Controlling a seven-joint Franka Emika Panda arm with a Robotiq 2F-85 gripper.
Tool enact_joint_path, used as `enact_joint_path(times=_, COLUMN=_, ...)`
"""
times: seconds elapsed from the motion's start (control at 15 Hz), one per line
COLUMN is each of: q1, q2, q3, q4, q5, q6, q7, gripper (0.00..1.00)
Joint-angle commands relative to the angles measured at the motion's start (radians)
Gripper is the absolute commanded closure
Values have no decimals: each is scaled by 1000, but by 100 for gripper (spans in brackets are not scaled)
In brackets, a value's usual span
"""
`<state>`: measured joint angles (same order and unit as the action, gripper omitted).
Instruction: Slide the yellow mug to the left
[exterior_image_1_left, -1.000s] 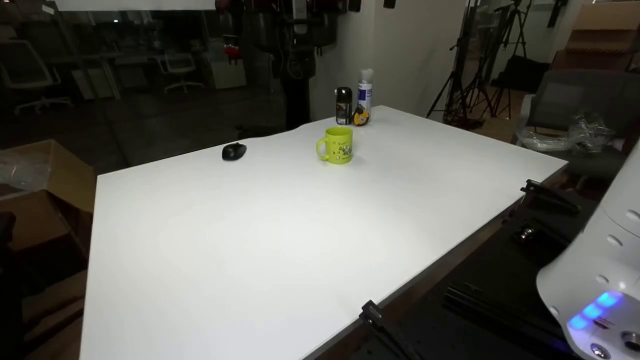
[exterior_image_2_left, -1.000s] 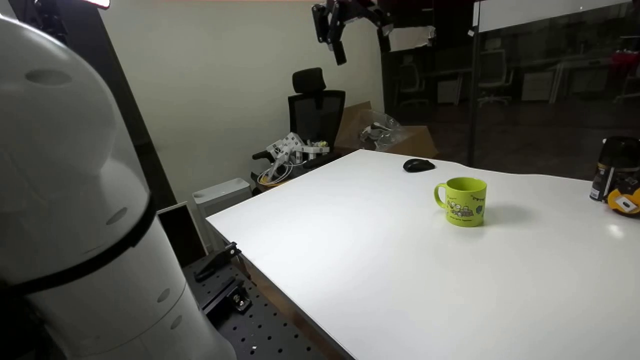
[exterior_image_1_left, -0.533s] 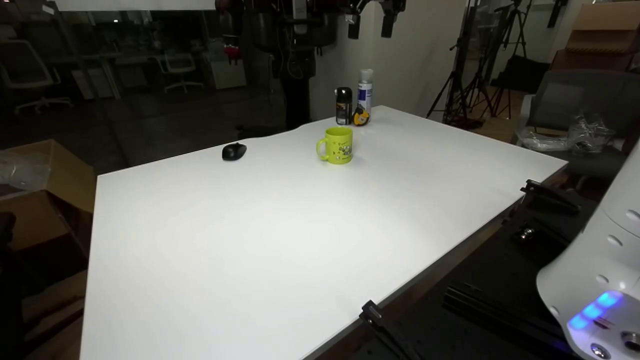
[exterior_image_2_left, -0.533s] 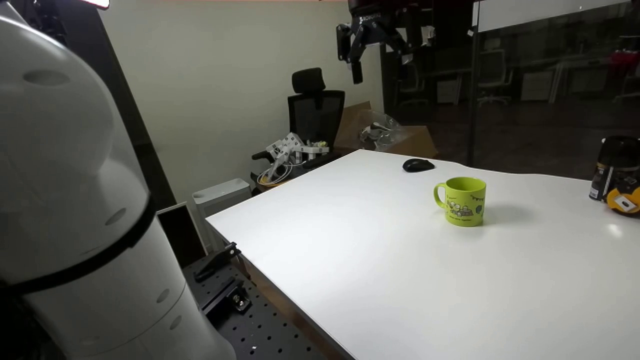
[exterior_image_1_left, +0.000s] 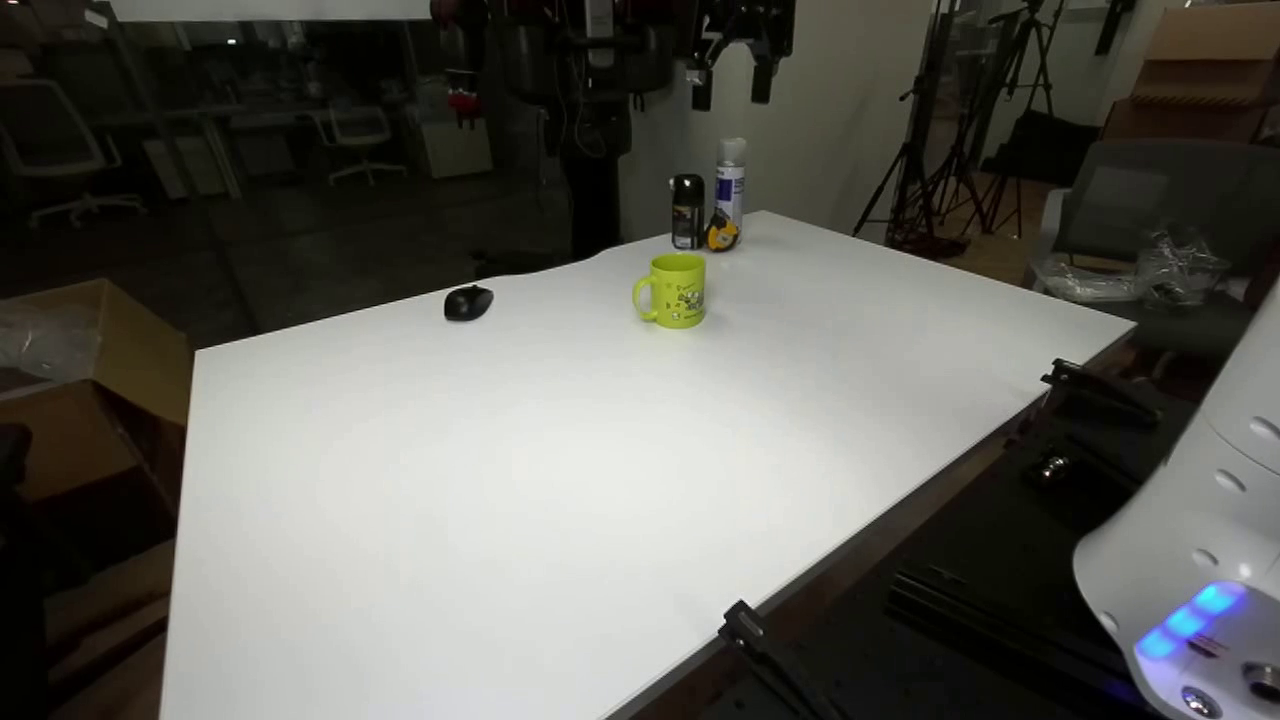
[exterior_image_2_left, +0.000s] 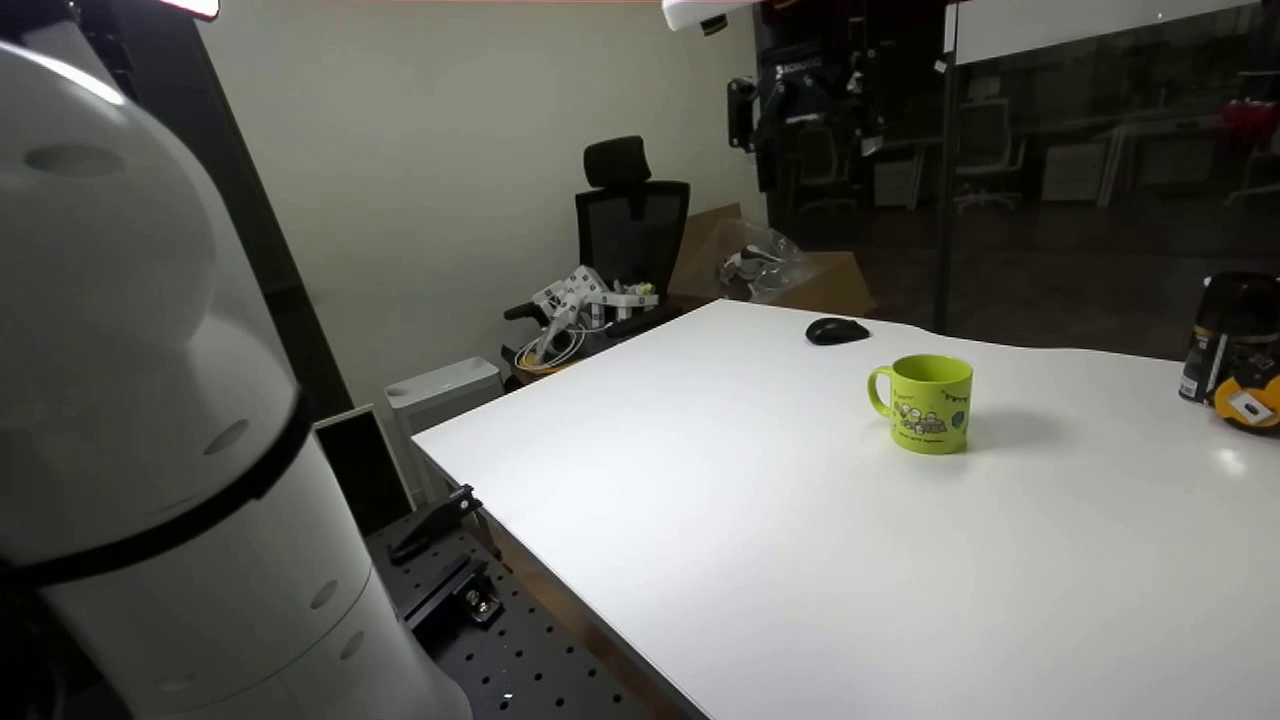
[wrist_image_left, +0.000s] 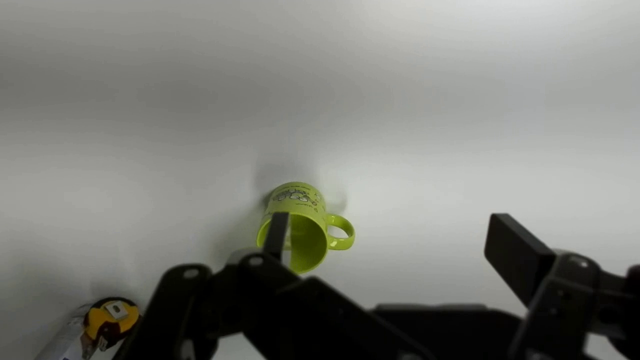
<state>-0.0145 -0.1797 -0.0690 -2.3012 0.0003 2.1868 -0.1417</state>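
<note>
The yellow mug (exterior_image_1_left: 679, 292) is yellow-green with dark drawings on its side. It stands upright on the white table in both exterior views, also here (exterior_image_2_left: 930, 405). My gripper (exterior_image_1_left: 732, 92) is open and empty, high above the table in both exterior views and apart from the mug. In the wrist view the mug (wrist_image_left: 295, 200) lies below the left finger, which hides part of its rim and inside. Its handle points toward the space between the fingers of the gripper (wrist_image_left: 392, 235).
A black mouse (exterior_image_1_left: 467, 303) lies near the table's back edge. A black can (exterior_image_1_left: 687, 212), a taller white spray can (exterior_image_1_left: 731, 180) and a yellow tape measure (exterior_image_1_left: 722, 233) stand together beyond the mug. Clamps (exterior_image_1_left: 742, 625) sit on the table's near edge.
My gripper has come down; in an exterior view it has also moved to the right. It stays open. The mug and the other things on the table have not moved.
</note>
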Motion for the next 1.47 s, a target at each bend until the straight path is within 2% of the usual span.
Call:
enact_joint_path(times=0.0, q1=-21, q2=257, q3=-33, q4=214, q5=54, q6=-60, q7=-145, gripper=0)
enact_joint_path(times=0.07, q1=-32, q2=304, q3=-31, q4=257, q5=61, q6=-90, q7=-153, gripper=0)
enact_joint_path(times=0.13, q1=-33, q2=185, q3=-18, q4=126, q5=38, q6=-22, q7=-114, gripper=0)
enact_joint_path(times=0.27, q1=-47, q2=282, q3=-16, q4=199, q5=46, q6=-41, q7=-140, gripper=0)
enact_joint_path(times=0.47, q1=-48, q2=314, q3=-13, q4=234, q5=51, q6=-54, q7=-145, gripper=0)
enact_joint_path(times=0.6, q1=-53, q2=347, q3=-10, q4=266, q5=46, q6=-7, q7=-194, gripper=0)
enact_joint_path(times=0.87, q1=-57, q2=465, q3=2, q4=370, q5=-5, q6=81, q7=-260, gripper=0)
enact_joint_path(times=1.07, q1=-42, q2=566, q3=18, q4=463, q5=-99, q6=48, q7=-295, gripper=0)
enact_joint_path(times=1.13, q1=-62, q2=485, q3=23, q4=366, q5=-58, q6=81, q7=-276, gripper=0)
enact_joint_path(times=1.4, q1=-57, q2=565, q3=37, q4=432, q5=-93, q6=78, q7=-283, gripper=0)
